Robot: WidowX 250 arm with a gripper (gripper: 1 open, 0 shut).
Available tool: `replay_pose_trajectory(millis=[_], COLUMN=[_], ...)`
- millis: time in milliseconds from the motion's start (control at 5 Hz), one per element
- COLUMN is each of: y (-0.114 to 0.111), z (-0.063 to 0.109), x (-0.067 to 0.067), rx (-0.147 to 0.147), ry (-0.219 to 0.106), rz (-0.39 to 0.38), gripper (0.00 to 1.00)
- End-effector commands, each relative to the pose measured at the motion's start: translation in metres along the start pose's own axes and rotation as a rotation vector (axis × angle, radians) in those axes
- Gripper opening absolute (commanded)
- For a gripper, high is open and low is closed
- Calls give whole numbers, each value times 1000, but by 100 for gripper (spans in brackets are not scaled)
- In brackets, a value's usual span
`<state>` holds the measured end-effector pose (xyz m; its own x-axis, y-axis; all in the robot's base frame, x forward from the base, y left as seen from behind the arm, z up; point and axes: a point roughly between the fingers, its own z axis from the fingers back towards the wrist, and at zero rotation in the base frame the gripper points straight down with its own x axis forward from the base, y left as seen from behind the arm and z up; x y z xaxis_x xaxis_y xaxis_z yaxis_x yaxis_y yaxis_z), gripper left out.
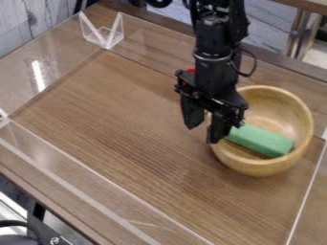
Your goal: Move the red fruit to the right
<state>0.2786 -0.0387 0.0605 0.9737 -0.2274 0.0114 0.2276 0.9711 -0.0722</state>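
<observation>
While my gripper (208, 122) hangs over the worktop (115, 115), jaws apart, a green block (262, 142) lies in the wooden bowl (288, 110) just right.

a lab: robot arm (215, 38) over a clear-walled wooden table (102, 115).

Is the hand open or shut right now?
Open. The hand points down beside the wooden bowl, its two fingers spread apart with bare table showing between them and nothing held.
</observation>
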Motion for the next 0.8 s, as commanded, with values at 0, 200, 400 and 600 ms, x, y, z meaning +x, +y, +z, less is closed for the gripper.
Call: replay_pose_trajectory(millis=[0,200,400,600], y=[6,11,14,22], z=[7,7,11,17], x=[8,5,-5,-14], rx=[17,20,27,33], ry=[-43,-39,-31,-29], rz=[34,10,-16,4], gripper=[0,0,100,100])
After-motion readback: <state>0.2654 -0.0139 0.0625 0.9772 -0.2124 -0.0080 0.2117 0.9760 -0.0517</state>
